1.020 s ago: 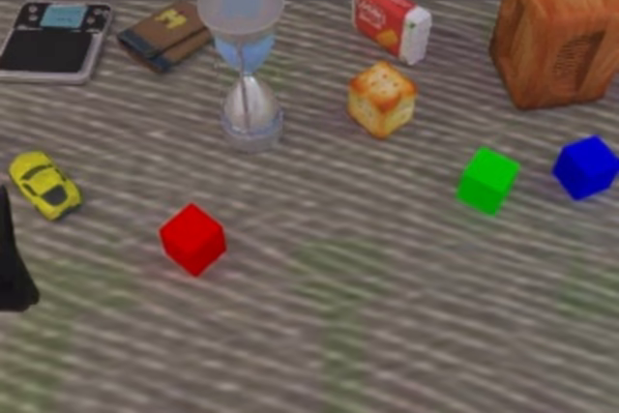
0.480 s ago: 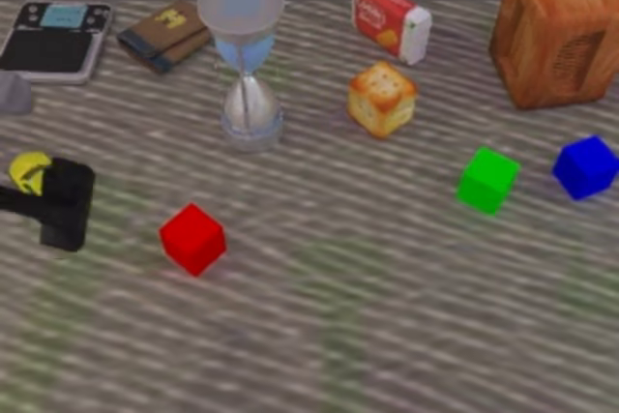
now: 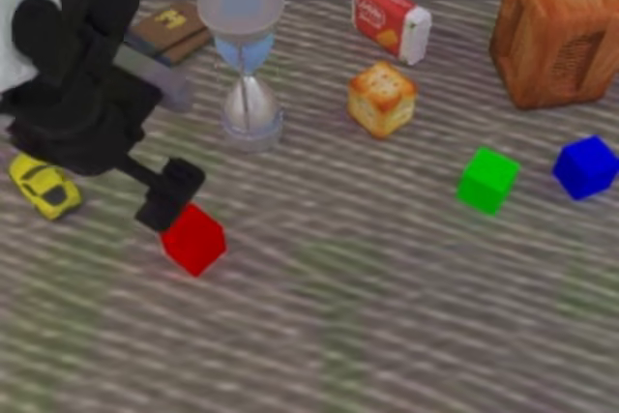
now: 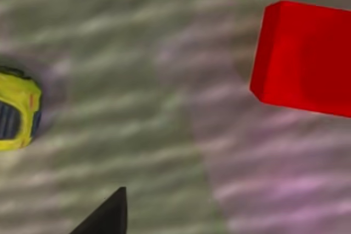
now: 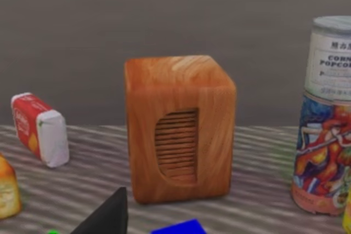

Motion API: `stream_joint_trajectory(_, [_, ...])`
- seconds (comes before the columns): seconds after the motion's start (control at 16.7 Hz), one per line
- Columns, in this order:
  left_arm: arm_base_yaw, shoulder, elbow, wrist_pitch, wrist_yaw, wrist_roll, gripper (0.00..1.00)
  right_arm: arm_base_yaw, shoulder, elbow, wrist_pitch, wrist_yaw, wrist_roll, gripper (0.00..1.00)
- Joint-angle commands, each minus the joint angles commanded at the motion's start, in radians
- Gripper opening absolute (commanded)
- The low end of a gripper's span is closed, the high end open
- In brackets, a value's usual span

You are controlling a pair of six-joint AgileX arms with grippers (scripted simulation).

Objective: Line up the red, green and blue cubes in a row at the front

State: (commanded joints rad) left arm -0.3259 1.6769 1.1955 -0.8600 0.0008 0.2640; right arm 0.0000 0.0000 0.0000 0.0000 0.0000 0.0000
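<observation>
The red cube (image 3: 193, 239) lies left of centre, and it fills one side of the left wrist view (image 4: 304, 58). My left gripper (image 3: 169, 197) hangs open just behind and left of it, touching nothing. One dark fingertip (image 4: 112, 217) shows in the left wrist view. The green cube (image 3: 487, 179) and the blue cube (image 3: 585, 166) sit apart at the right. My right arm is out of the top view. Its gripper (image 5: 159, 212) is open low over the table, one fingertip (image 5: 109, 217) beside the blue cube's top (image 5: 178, 227).
A yellow toy car (image 3: 44, 188) lies left of the red cube. Behind stand an hourglass (image 3: 247, 65), a notebook (image 3: 172, 31), a red snack pack (image 3: 391, 16), a toast cube (image 3: 382, 97) and a big wooden block (image 3: 561, 26). A popcorn can (image 5: 326, 113) stands beside the block.
My left arm has swung in from the table's left edge, and its gripper now hangs beside the red cube. It now covers the back left corner. The cubes have not moved.
</observation>
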Motion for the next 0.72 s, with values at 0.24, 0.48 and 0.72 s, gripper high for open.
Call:
stream_joint_trajectory(0.24, [-0.050, 0.239, 0.193, -0.121, 0.001, 0.040, 1.00, 0.000, 0.000, 0.000, 0.000, 0.000, 0.000, 1.00])
stream_joint_trajectory(0.48, [-0.071, 0.342, 0.282, -0.168, 0.001, 0.057, 1.00, 0.000, 0.000, 0.000, 0.000, 0.000, 0.000, 1.00])
stream_joint_trajectory(0.72, [-0.072, 0.344, 0.283, -0.169, 0.001, 0.057, 1.00, 0.000, 0.000, 0.000, 0.000, 0.000, 0.000, 1.00])
